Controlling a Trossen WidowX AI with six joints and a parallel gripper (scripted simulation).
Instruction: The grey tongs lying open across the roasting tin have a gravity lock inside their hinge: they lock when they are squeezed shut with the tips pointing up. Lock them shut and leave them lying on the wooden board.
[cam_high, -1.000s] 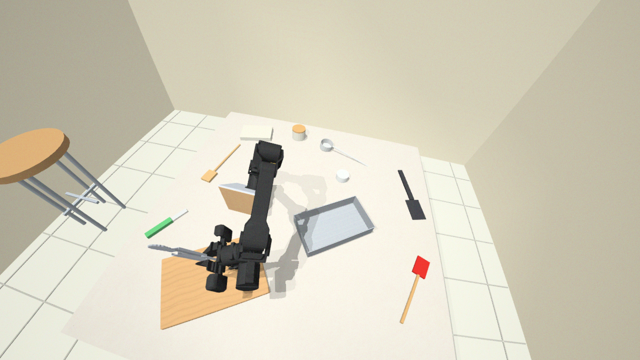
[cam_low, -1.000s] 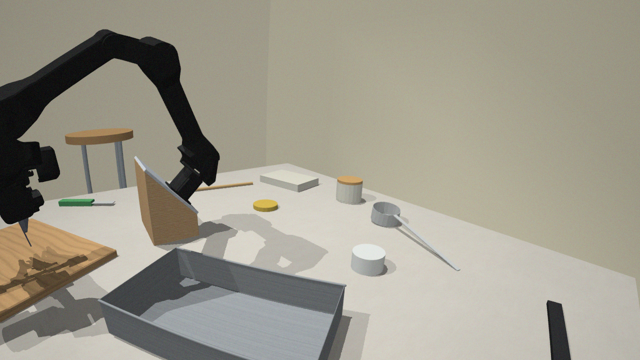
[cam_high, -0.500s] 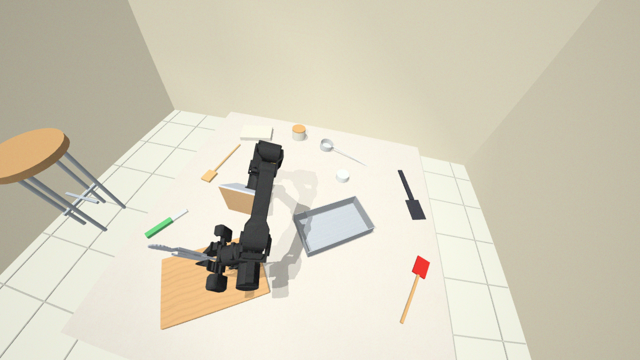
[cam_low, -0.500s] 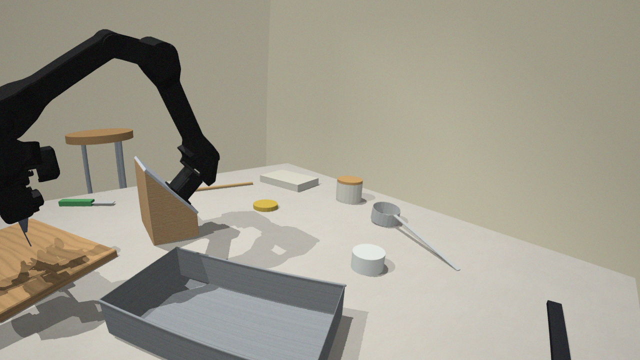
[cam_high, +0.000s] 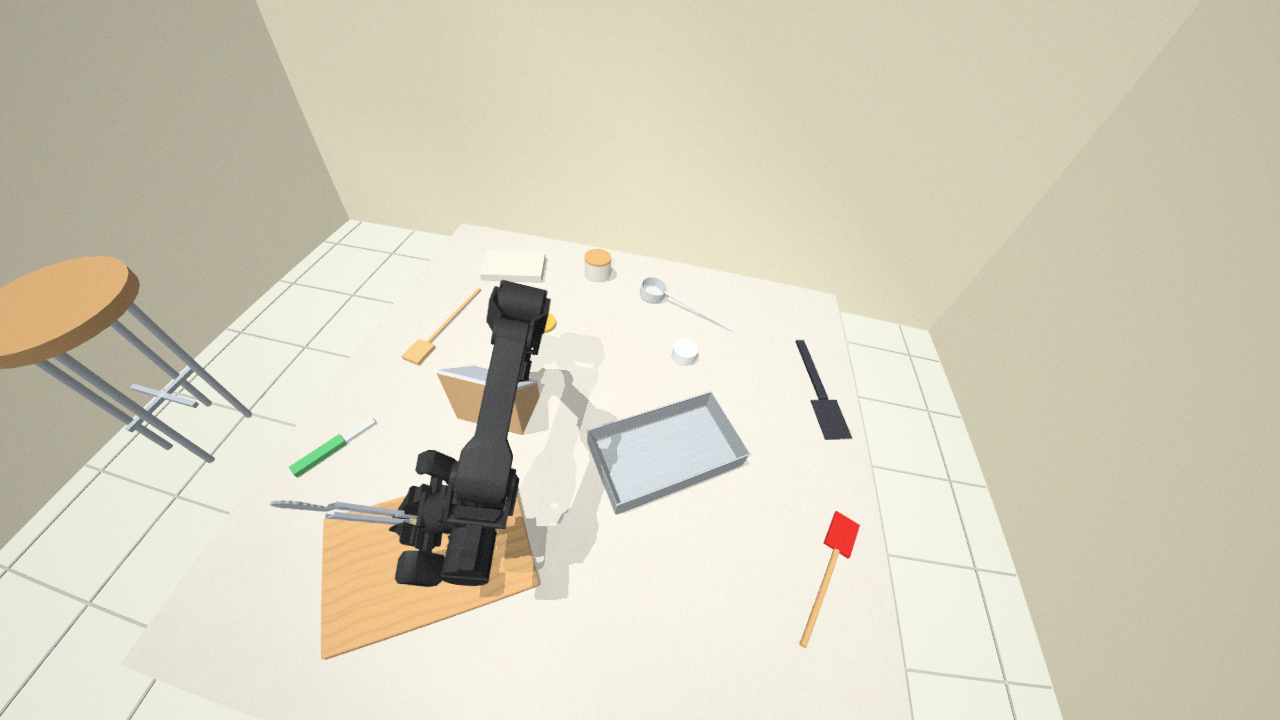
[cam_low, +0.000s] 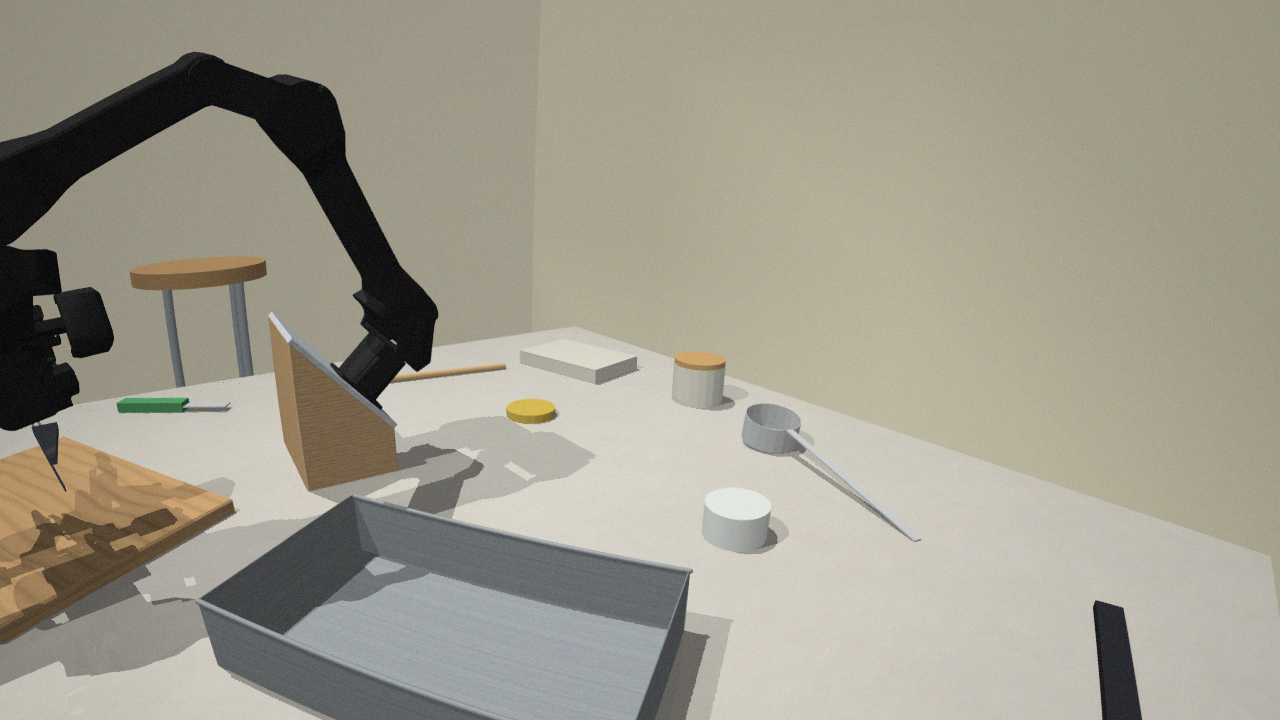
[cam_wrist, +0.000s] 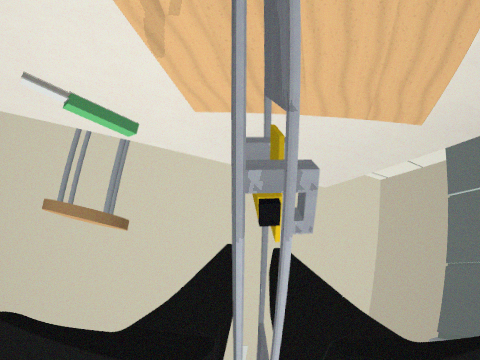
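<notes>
My gripper (cam_high: 405, 516) (cam_wrist: 254, 258) is shut on the grey tongs (cam_high: 299, 505) (cam_wrist: 238, 100) above the wooden board (cam_high: 358, 617) (cam_low: 179, 492) (cam_wrist: 350, 60). The tongs' two arms lie close together. Their scalloped tips reach up and left in the top view, past the board's edge. Their dark hinge block (cam_low: 46, 441) (cam_wrist: 280, 50) points down toward the board, clear of it. A yellow and black piece shows between the arms in the wrist view. Whether the lock is engaged cannot be told. The roasting tin (cam_high: 653, 417) (cam_low: 304, 676) stands empty.
A green-handled tool (cam_high: 317, 454) (cam_low: 153, 404) (cam_wrist: 102, 115) lies beyond the board. The arm rises from a wedge-shaped wooden base (cam_high: 465, 402) (cam_low: 335, 438). A white cup (cam_high: 684, 351) (cam_low: 736, 521), a ladle (cam_high: 653, 290) (cam_low: 771, 429), a black spatula (cam_high: 830, 419) and a red spatula (cam_high: 841, 534) lie farther right.
</notes>
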